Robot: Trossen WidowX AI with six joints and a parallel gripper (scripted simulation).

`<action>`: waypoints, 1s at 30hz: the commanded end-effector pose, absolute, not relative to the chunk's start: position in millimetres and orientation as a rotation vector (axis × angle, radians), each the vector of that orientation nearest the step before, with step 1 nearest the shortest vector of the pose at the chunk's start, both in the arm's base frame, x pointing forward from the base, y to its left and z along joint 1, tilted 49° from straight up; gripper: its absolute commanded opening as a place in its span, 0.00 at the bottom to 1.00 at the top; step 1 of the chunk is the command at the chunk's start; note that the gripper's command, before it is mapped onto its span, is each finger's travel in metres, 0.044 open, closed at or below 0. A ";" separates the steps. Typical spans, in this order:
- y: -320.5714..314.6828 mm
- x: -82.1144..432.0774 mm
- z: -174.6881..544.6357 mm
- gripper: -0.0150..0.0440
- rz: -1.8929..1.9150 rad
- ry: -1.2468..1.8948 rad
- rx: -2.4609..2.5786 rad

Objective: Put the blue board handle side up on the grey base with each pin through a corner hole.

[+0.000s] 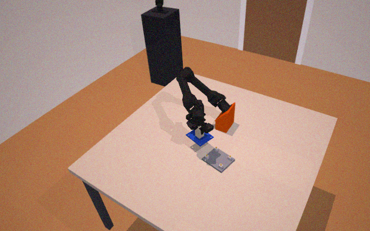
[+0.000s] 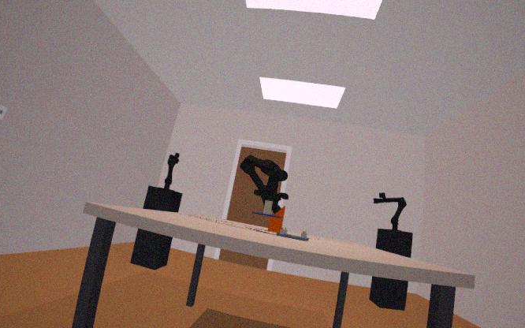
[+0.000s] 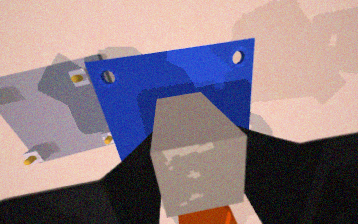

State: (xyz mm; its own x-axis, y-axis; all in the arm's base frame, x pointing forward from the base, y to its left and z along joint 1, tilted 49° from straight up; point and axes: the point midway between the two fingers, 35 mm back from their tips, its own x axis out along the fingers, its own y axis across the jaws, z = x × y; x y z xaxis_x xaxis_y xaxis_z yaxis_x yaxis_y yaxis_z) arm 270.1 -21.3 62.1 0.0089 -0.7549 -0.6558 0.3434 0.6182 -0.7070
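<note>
Closed on grey handle [image 1: 199, 134] [image 2: 268, 207] [image 3: 199, 170] with claw [image 1: 200, 130] [image 2: 269, 203] [image 3: 198, 165]. Directly below claw: blue board [image 1: 200, 141] [image 2: 258, 213] [image 3: 180, 70], seen edge-on, raised above table [image 1: 152, 172] [image 2: 216, 244] [image 3: 10, 45]. Just beside claw, lower and frame-right: orange panel [image 1: 225, 119] [image 2: 275, 225] [image 3: 205, 216], upright. Farther down and frame-right of claw: grey base [image 1: 225, 160] [image 2: 293, 236] [image 3: 55, 120], on table. Noted two pale posts there, gold-topped. Above claw: black arm [image 1: 183, 86] [image 2: 255, 179], bent. Behind claw: brown door [image 1: 273, 28] [image 2: 236, 199]. Well apart from claw, frame-left and frame-right: black pedestals [image 1: 165, 51] [image 2: 150, 248], each topped with smaller-looking black arm.
</note>
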 end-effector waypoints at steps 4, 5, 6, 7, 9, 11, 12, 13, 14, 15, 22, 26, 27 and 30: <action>-10.4 279.4 51.7 0.25 -0.886 1.304 -0.396; -8.9 280.6 50.3 0.25 -0.885 1.305 -0.397; -7.3 281.8 48.7 0.25 -0.883 1.305 -0.398; -5.7 283.0 47.1 0.25 -0.882 1.305 -0.399; -2.4 285.4 43.9 0.25 -0.880 1.306 -0.401; 0.9 287.6 40.5 0.25 -0.877 1.306 -0.403; 2.6 288.7 38.8 0.25 -0.876 1.306 -0.404; 4.3 289.8 37.1 0.25 -0.875 1.306 -0.405; 5.9 290.8 35.4 0.25 -0.874 1.306 -0.406; 7.6 291.9 33.7 0.25 -0.873 1.306 -0.407; 18.2 298.7 22.1 0.25 -0.866 1.313 -0.415; 24.2 302.2 15.1 0.25 -0.862 1.316 -0.420; 25.7 303.0 13.3 0.25 -0.861 1.317 -0.421; 30.2 305.4 7.8 0.25 -0.858 1.320 -0.424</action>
